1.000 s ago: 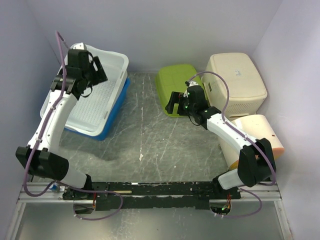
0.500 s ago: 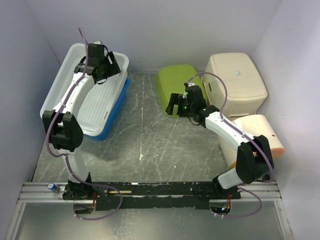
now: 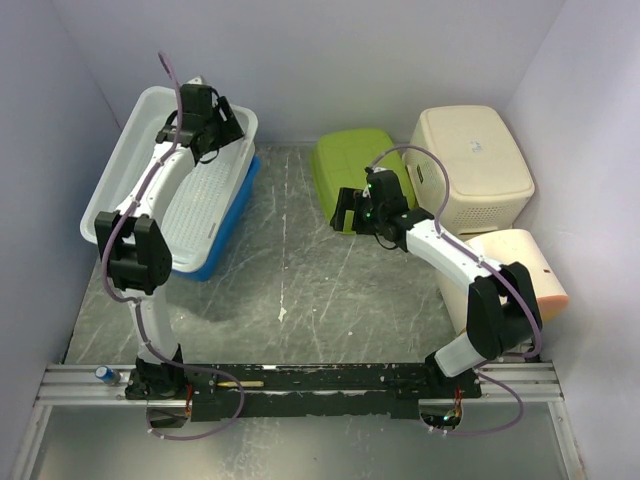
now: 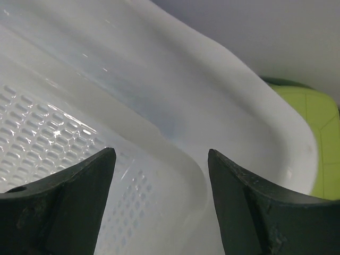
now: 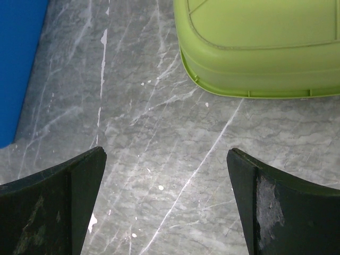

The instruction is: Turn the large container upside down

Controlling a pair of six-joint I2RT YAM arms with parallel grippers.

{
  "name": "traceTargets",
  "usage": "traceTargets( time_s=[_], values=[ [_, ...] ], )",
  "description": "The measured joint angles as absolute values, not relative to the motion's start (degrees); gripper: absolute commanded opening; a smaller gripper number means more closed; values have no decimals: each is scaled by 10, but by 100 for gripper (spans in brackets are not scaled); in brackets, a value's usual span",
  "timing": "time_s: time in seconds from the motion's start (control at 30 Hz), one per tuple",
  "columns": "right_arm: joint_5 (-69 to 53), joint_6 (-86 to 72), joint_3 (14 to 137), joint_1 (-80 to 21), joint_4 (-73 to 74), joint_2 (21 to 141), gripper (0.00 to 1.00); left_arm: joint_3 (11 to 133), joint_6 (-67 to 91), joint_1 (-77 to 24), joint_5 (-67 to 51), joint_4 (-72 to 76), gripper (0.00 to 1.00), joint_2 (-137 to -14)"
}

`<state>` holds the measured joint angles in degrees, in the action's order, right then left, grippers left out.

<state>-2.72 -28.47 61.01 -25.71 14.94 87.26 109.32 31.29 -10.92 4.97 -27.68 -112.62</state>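
The large white perforated container rests nested on a blue container at the left of the table. My left gripper is open at the white container's far right corner. In the left wrist view the left gripper has its jaws wide apart, and the container's curved rim runs in front of the gap. Whether the fingers touch it cannot be told. My right gripper is open and empty above the bare table. It is just in front of an upturned green container.
In the right wrist view the right gripper looks down on the marbled table. The green container is ahead of it and the blue container is at the left. An upturned beige bin and a cream and orange bin on its side stand at the right.
My left arm has reached from over the white container's middle to its far right corner. My right gripper has lowered slightly.
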Motion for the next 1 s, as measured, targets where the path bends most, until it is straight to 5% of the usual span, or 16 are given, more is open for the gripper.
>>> traceTargets(
  time_s=[0.23,0.5,1.0],
  values=[
    [-32,-285,613,-257,149,873,99,1093,335,-107,62,-248,62,-1152],
    [-34,-286,616,-257,150,876,99,1085,382,-119,78,-249,9,-1139],
    [-42,-287,624,-257,150,884,99,1126,335,-146,111,-326,7,-1031]
  ],
)
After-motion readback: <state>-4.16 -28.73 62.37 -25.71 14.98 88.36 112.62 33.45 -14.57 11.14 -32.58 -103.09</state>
